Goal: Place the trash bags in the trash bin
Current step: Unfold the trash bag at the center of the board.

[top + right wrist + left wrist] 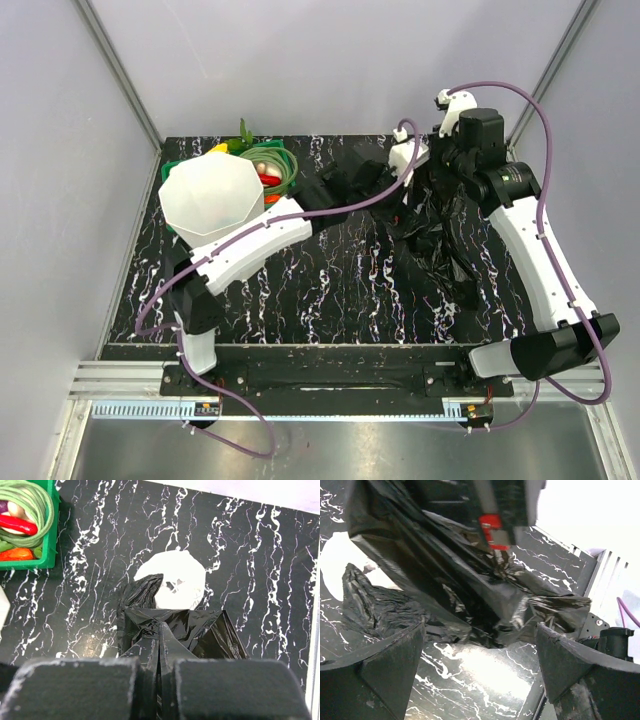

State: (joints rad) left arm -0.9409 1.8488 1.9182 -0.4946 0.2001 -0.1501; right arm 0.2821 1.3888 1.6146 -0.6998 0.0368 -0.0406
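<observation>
Jaws of your right gripper [160, 667] are pinching shut on the black trash bag [186, 629], which is hanging above the table [260, 570] and a white roll [176, 576]. Your left gripper [479, 645] is standing wide open near the bag, gripping nothing. The trash bin [210, 195] is sitting at the far left, beside the green basket [31, 563], well apart from the bag.

Upper folds of the thin glossy black film trash bag [190, 625] are hidden between the fingers of the right gripper [160, 667]. The bag covers part of the white rounded plastic roll [187, 570]. The green basket of toy vegetables [30, 562], at the far left table corner, is cropped.
</observation>
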